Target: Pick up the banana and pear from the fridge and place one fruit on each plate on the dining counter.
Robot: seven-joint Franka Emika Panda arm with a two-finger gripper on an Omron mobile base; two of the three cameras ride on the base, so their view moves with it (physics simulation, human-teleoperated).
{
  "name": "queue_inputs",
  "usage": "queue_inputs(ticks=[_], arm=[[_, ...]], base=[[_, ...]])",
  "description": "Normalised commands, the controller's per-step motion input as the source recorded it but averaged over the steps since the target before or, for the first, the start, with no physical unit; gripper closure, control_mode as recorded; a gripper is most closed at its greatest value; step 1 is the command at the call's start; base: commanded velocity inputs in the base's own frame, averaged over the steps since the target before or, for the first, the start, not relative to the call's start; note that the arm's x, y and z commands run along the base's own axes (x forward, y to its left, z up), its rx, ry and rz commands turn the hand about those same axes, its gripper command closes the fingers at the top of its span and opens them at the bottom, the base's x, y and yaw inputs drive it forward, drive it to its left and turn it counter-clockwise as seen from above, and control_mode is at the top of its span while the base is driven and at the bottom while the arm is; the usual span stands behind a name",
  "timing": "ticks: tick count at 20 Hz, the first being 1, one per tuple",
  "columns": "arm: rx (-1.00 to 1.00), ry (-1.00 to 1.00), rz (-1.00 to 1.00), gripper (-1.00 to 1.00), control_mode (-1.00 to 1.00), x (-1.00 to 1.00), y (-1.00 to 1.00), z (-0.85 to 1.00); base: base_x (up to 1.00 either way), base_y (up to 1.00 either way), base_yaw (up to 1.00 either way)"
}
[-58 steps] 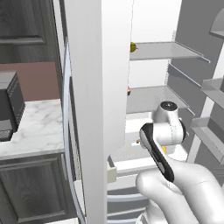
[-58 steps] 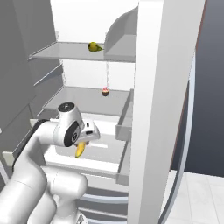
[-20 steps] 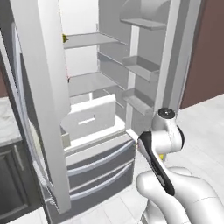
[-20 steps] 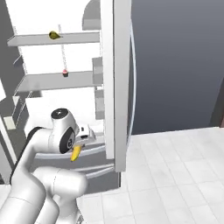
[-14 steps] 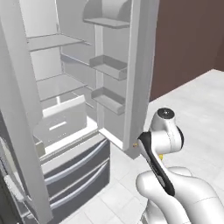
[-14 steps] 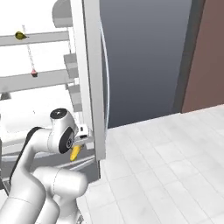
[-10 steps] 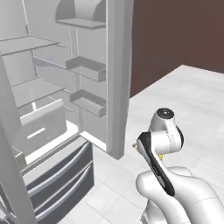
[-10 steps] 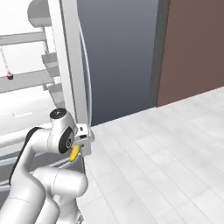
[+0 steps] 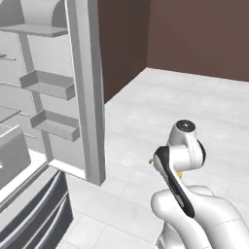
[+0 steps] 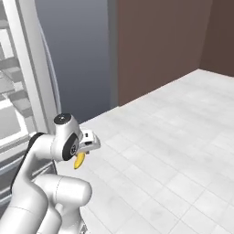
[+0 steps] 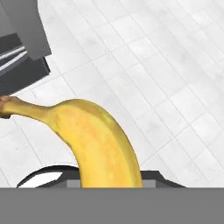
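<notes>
The banana (image 11: pixel 98 140), bright yellow with a dark stem tip, lies across the hand view close to the camera, held over white floor tiles. In the right base view my gripper (image 10: pixel 83 151) is shut on the banana (image 10: pixel 80 160), which hangs below the hand beside the arm's upper joint. A sliver of the banana (image 9: pixel 180 173) peeks out behind the arm in the left base view. The fridge (image 9: pixel 85 92) stands open at the left, its door bins and bottom drawers showing. The pear, the plates and the dining counter are out of view.
The open fridge door (image 10: pixel 28 68) stands close to the arm's left. White tiled floor (image 10: pixel 169 146) stretches ahead and to the right, up to a dark brown wall (image 9: pixel 194 34). Grey fridge drawers (image 9: pixel 34 214) sit low at the left.
The whole picture has swung: the fridge has slid to the left edge, and floor and brown wall have come into view, so the base has turned. The banana stays in the shut gripper.
</notes>
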Motion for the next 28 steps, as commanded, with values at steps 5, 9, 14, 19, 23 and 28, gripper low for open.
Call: queue_inputs(ticks=[5, 9, 14, 19, 23, 28], arm=[[0.0, 0.0, 0.0, 1.0, 1.0, 0.0, 0.0, 0.0], [0.0, 0.0, 0.0, 1.0, 1.0, 0.0, 0.0, 0.0], [0.0, 0.0, 0.0, 1.0, 1.0, 0.0, 0.0, 0.0], [0.0, 0.0, 0.0, 1.0, 1.0, 0.0, 0.0, 0.0], [0.0, 0.0, 0.0, 1.0, 1.0, 0.0, 0.0, 0.0], [0.0, 0.0, 0.0, 1.0, 1.0, 0.0, 0.0, 0.0]], base=[[-0.02, -0.6, -0.35], [0.0, -0.47, -0.42], [0.15, -0.52, -0.35], [0.59, -0.66, -0.2], [0.47, -0.62, -0.24], [0.79, 0.0, -0.31]])
